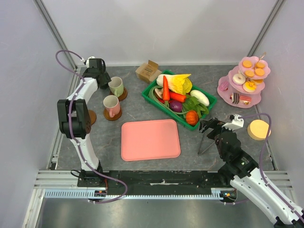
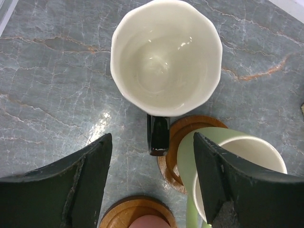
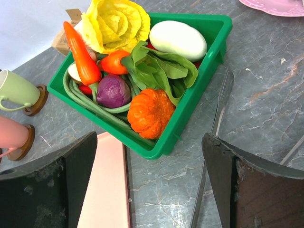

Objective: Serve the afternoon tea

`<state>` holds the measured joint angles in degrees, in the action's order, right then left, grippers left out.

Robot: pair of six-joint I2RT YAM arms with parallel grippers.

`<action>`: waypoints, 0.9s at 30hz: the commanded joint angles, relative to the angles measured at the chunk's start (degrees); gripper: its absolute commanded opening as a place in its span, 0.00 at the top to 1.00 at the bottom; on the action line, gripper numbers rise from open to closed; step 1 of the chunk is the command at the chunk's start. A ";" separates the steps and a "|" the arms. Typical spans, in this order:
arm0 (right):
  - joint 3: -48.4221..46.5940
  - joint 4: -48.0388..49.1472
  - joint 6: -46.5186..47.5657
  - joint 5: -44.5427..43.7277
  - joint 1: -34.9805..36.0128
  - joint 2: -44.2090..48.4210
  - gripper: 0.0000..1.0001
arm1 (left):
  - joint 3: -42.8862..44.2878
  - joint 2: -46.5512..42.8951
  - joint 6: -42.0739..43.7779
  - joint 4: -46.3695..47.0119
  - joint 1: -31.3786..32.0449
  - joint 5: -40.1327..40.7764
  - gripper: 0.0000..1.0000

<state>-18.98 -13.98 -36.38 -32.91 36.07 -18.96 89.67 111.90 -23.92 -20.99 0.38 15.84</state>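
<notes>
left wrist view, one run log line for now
left fingers open above black mug | right fingers open near green basket

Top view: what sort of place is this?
Probably a lab test booth, not a kitchen: plain white walls, a green basket of toy vegetables, a pink tiered stand of toy sweets.

The left arm (image 1: 76, 118) and right arm (image 1: 248, 172) have white link shells and black joint housings. A mauve cable (image 1: 58, 56) loops along each arm. The left gripper (image 2: 152, 142) and right gripper (image 3: 149, 142) carry black, wedge-shaped fingers (image 3: 61, 183) with grey scuffing.
</notes>
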 commanded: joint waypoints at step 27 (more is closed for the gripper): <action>0.09 1.32 0.35 -1.37 -0.13 -0.20 0.02 | 8.95 5.35 7.12 -5.72 -0.29 -0.97 0.39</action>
<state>-18.98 -13.93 -36.36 -32.91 36.10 -19.59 96.16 116.77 -21.76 -25.39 0.34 17.56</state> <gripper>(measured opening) 0.982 0.613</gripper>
